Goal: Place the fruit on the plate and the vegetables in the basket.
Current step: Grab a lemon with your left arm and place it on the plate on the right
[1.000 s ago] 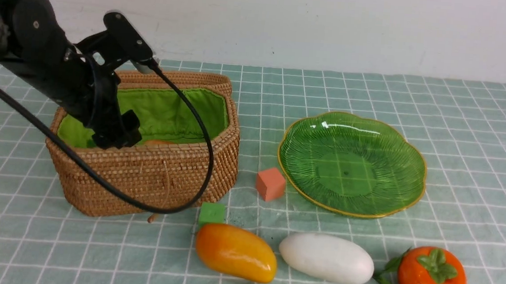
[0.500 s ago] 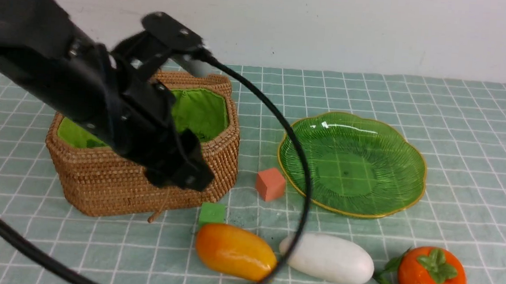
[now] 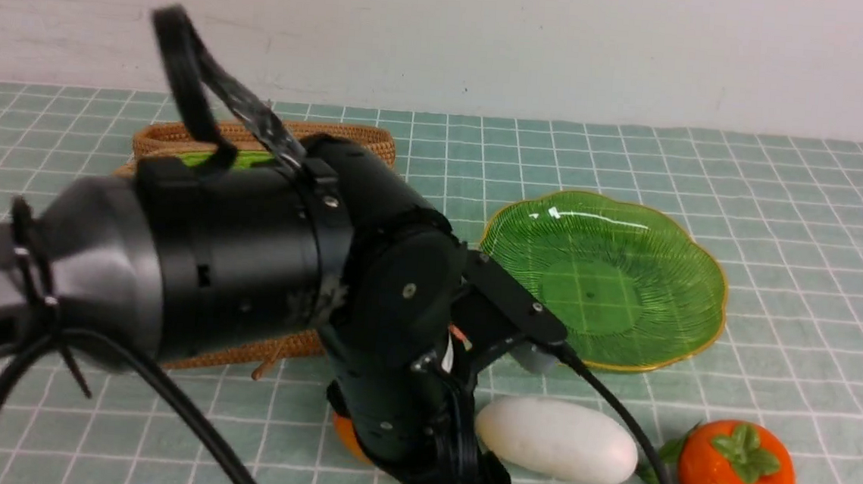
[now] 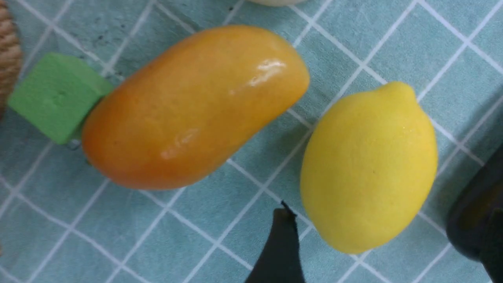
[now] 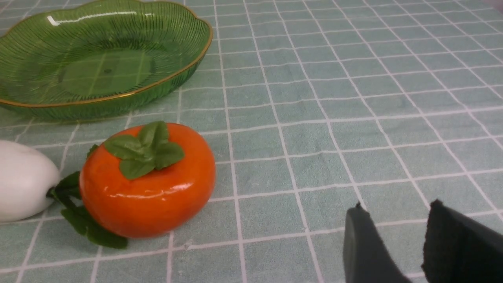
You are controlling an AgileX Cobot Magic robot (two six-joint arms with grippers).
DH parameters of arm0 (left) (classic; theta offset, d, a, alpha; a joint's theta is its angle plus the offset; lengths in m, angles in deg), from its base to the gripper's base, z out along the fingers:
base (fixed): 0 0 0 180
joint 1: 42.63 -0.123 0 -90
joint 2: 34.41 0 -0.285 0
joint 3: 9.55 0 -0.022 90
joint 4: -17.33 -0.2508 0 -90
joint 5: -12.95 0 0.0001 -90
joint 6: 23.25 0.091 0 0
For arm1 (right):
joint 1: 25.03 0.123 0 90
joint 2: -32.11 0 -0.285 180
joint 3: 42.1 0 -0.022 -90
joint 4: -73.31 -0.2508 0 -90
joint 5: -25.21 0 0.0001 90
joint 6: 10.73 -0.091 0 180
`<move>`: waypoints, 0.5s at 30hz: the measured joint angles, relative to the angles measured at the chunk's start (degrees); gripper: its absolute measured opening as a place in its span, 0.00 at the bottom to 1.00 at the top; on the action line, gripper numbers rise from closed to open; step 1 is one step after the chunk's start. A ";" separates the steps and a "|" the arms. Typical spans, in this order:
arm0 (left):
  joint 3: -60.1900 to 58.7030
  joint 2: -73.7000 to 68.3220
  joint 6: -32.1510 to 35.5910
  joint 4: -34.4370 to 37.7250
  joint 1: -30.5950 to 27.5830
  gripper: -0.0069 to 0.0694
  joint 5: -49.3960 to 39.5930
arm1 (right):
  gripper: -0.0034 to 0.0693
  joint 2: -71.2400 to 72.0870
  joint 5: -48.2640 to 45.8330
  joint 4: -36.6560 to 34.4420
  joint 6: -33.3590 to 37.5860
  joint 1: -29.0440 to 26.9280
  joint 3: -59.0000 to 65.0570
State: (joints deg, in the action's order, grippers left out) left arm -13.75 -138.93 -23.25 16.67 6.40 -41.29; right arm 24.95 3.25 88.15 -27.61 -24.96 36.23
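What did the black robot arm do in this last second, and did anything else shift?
The left arm swung from over the brown woven basket toward the camera and down; its left gripper now hangs open above the yellow toy lemon, beside the orange-yellow toy mango, gripping nothing. The green glass plate, white oval radish and orange-red persimmon stayed put.

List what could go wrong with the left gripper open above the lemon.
The left gripper is still above the lemon; one finger may knock the mango. The smooth, rounded lemon might squirt out when squeezed. The left arm hides much of the basket from the front camera.
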 joint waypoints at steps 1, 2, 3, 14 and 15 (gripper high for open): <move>0.00 -0.42 -0.35 0.05 0.00 0.90 0.09 | 0.38 0.00 0.00 0.00 0.00 0.00 0.00; 0.00 -2.11 -1.23 0.05 0.00 0.90 0.40 | 0.38 0.00 0.00 0.00 0.00 0.00 0.00; 0.00 -3.10 -1.84 0.05 0.00 0.90 0.60 | 0.38 0.00 0.00 0.00 0.00 0.00 0.00; 0.11 -9.32 -2.77 3.10 0.19 0.87 3.30 | 0.38 0.00 0.00 0.00 0.00 0.00 0.00; 0.11 -9.32 -2.77 3.10 0.19 0.87 3.29 | 0.38 0.00 0.00 0.00 0.00 0.00 0.00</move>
State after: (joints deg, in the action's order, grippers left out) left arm -13.64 -148.25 -26.02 19.77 6.60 -38.00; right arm 24.95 3.25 88.15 -27.61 -24.96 36.23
